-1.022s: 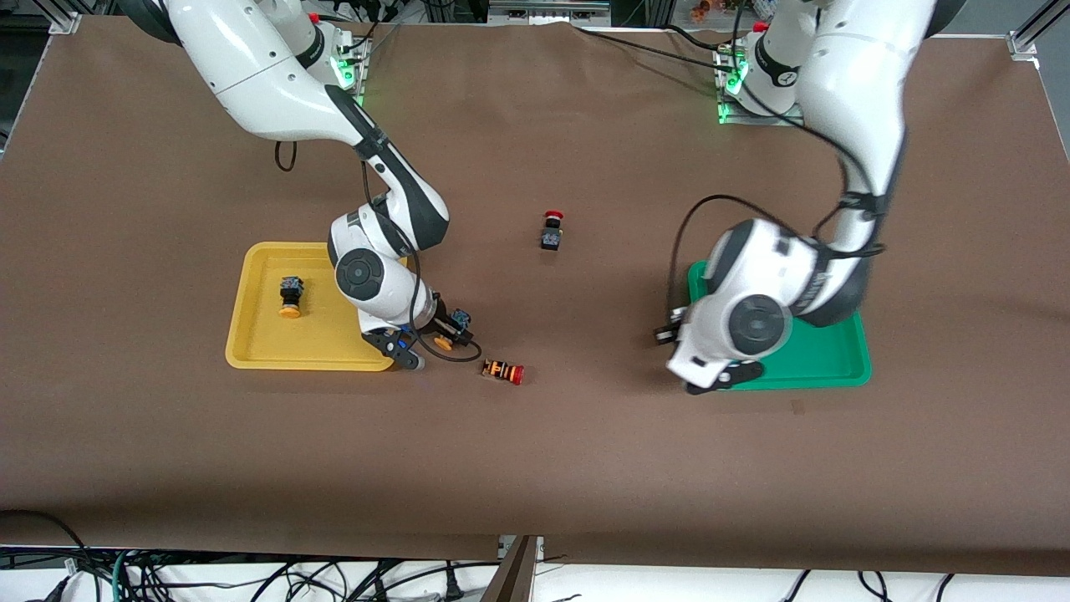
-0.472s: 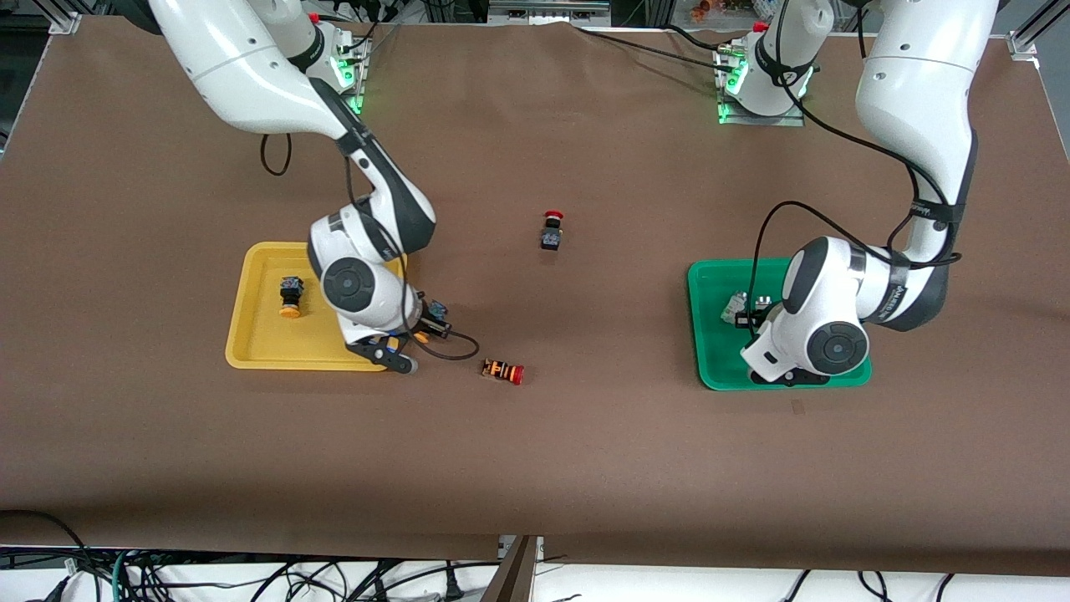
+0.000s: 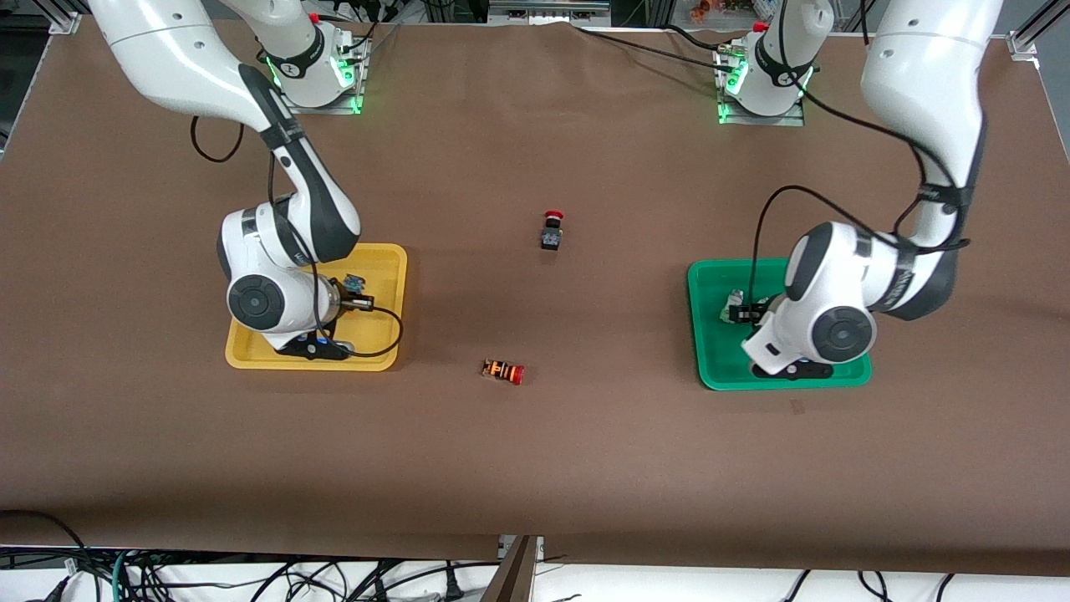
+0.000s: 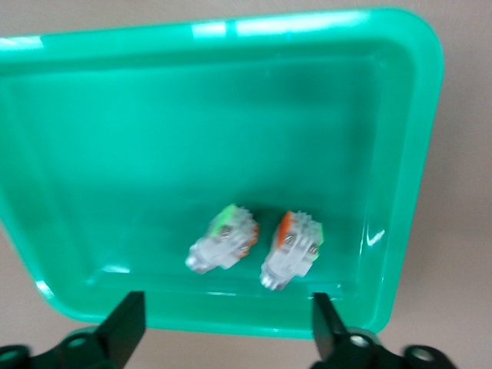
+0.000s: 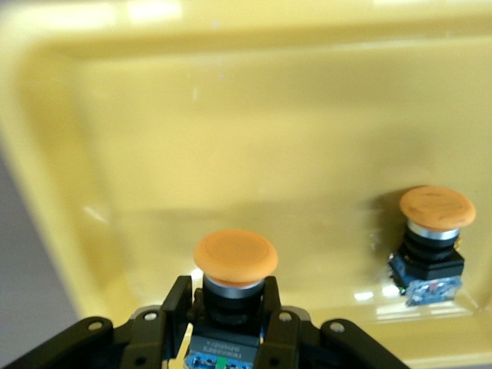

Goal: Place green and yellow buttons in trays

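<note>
Overhead, right claw [image 5: 228,323] clamping yellow button [image 5: 234,270], left claw [image 4: 228,334] wide, empty.

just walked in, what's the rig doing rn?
Sorting buttons into trays. The right tool holds a yellow-capped button over the yellow tray, where another already lies. The left tool hangs open over the green tray, with two whitish buttons in it. Two red-capped buttons lie on the table.
</note>
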You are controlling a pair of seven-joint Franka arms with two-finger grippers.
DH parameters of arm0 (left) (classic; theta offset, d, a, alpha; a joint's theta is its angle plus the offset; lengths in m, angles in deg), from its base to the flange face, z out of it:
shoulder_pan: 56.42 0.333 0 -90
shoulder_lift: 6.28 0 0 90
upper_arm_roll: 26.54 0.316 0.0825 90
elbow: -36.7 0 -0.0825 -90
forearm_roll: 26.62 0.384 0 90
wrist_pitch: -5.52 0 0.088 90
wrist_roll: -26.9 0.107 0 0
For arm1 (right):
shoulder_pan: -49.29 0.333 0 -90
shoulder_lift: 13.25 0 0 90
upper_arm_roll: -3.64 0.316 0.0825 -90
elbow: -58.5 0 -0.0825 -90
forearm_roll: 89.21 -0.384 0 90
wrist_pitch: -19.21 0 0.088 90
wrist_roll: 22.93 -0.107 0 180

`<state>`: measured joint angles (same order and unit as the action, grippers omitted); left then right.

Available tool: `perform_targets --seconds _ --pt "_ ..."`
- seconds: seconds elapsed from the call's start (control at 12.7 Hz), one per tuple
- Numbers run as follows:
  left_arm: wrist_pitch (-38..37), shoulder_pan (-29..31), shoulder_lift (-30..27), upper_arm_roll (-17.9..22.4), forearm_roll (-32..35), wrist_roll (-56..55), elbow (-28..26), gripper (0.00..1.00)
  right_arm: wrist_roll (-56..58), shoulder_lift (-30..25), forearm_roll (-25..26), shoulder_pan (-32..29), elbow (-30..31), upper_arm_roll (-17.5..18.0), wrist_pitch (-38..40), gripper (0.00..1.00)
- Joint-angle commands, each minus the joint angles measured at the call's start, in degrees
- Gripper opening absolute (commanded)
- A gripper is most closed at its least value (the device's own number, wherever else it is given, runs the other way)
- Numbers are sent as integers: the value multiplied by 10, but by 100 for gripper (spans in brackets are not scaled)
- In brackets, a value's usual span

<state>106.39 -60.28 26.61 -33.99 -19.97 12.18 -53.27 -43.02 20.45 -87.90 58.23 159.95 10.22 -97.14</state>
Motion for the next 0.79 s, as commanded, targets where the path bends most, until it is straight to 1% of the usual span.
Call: perform_targets --seconds 0.0,0.16,0.39,0.55,0.63,0.71 --pt "-10 38 -63 -5 -16 24 -4 100 14 -26 9 -2 56 -2 -44 99" --pt "-8 60 -104 -5 -77 27 20 100 39 -60 9 -15 30 -2 -27 100" --pt "-14 59 -154 -4 -73 33 65 100 109 -136 10 -29 -32 -2 83 100" --pt "-63 61 -178 -3 -73 32 100 100 141 -191 9 -30 -78 -17 167 100" --pt "-82 56 -207 5 -73 36 96 100 140 -223 9 -30 -82 -18 200 100" --pt "-90 48 -237 15 -69 40 75 100 139 -255 9 -30 -82 -18 226 100"
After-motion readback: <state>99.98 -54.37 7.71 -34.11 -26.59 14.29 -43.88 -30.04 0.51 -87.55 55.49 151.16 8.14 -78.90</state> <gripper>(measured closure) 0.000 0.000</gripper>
